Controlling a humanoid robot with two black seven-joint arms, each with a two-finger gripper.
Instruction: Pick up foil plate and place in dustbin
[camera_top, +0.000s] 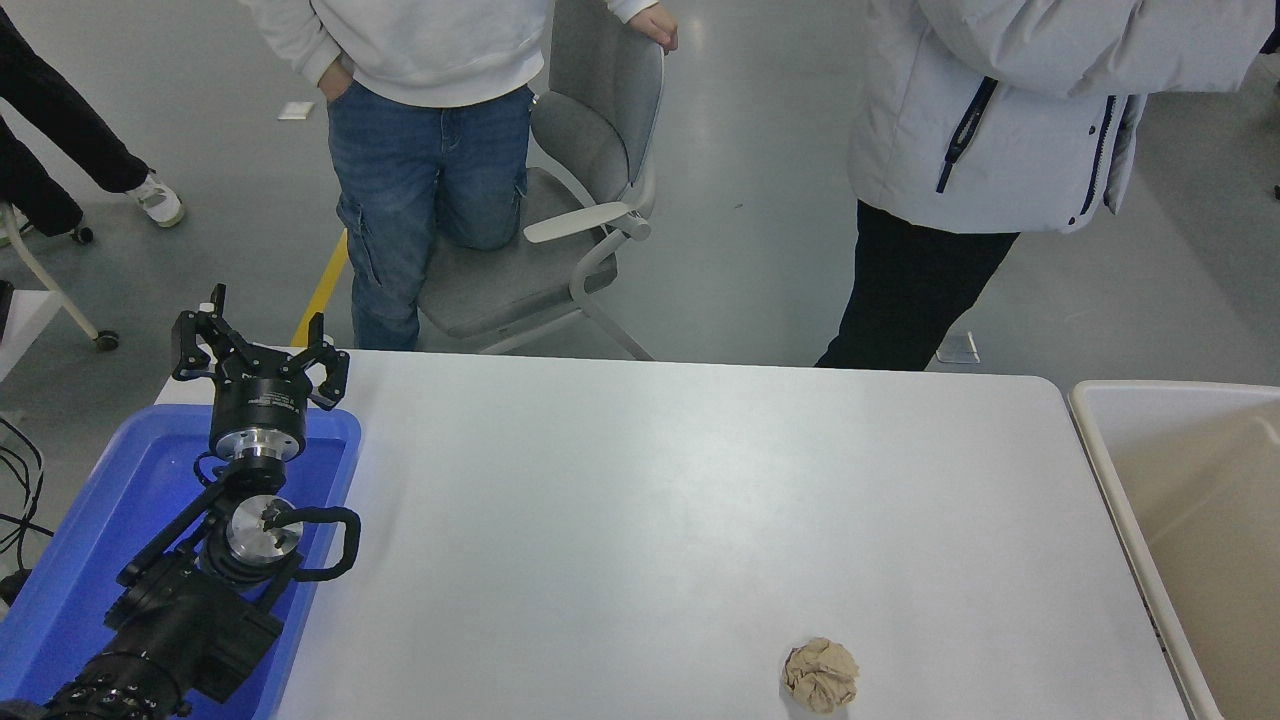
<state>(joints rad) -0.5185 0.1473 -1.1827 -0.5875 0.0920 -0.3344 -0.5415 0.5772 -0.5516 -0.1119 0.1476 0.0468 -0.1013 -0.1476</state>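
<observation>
1. The left gripper (258, 345), its black fingers spread wide and holding nothing, is parked over the far end of a blue plastic tray (90, 530) at the table's left edge; the left arm runs back from it to the near left corner.

2. The right arm and its gripper do not appear anywhere in the head view.

3. The dustbin (1110, 470), beige with a cream-white rounded rim, stands just beside the right end of the white table (640, 500). Only its left part falls inside the picture, and the beige interior visible there shows smooth wall and floor.

4. The foil plate cannot be seen on the table or in the visible part of the dustbin; where it lies cannot be told.

5. A crumpled tan paper ball (821, 675) rests alone on the table near its near edge, right of centre and well apart from both the tray and the dustbin.

6. Beyond the far side of the table, a person in a white top and blue jeans (430, 180) kneels with one leg on a grey office chair (570, 230), a hand on its backrest.

7. A second person in a pale padded jacket (1020, 110) and dark trousers stands at the far right.

8. The legs and a white shoe of a third person (60, 140) show at the far left.
</observation>
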